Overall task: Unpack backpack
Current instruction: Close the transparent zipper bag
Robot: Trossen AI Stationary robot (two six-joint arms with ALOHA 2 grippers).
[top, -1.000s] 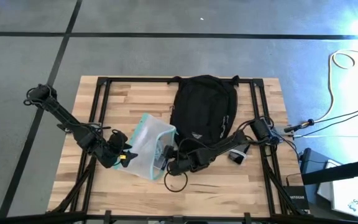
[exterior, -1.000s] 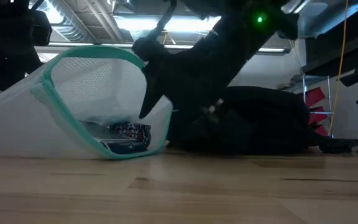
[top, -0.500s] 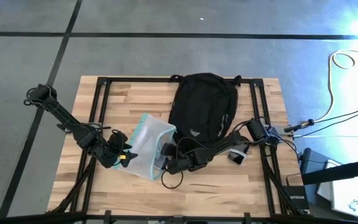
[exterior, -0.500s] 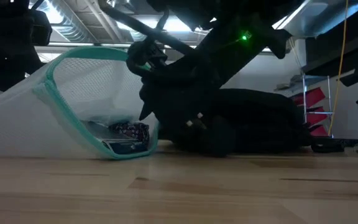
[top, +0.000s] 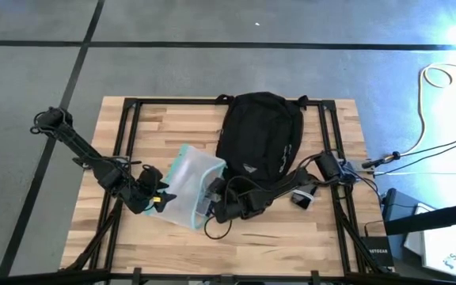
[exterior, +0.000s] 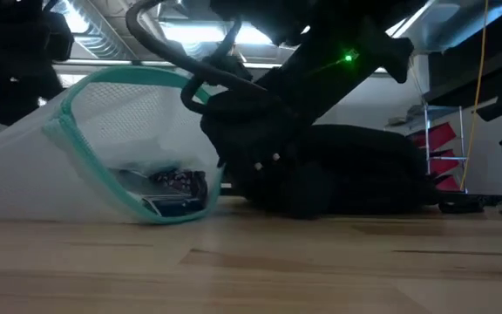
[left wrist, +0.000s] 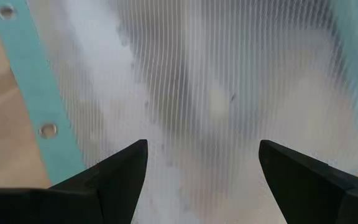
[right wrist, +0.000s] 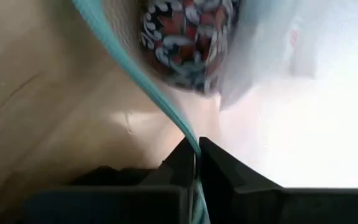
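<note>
The black backpack (top: 260,141) lies flat at the table's far middle. In front of it and to its left, a clear pouch with a teal edge (top: 187,187) rests on the wood, its mouth (exterior: 125,131) standing open toward the right. A patterned red, white and dark item (right wrist: 188,37) lies inside it. My right gripper (top: 210,204) is at the pouch's right side, shut on its teal rim. My left gripper (top: 162,198) is at the pouch's left end, fingers (left wrist: 120,177) partly open against the mesh. My right gripper pinches the pouch's teal rim (right wrist: 190,142) between its two fingertips, coming from the table's right and slanting down. The rim runs straight in between the fingers. The pouch's underside stays on the table. Whether my left gripper touches the pouch's mesh, I cannot tell.
A loop of black cable (top: 218,231) hangs in the air from the right gripper. A small grey-white block (top: 301,198) sits to the backpack's near right. Black frame rails (top: 125,134) run along the table's left and right sides.
My right gripper has edged toward the pouch, rolled at the wrist, and shut on the teal rim. The pouch's lower right corner has shifted slightly with it. My left arm has kept still.
</note>
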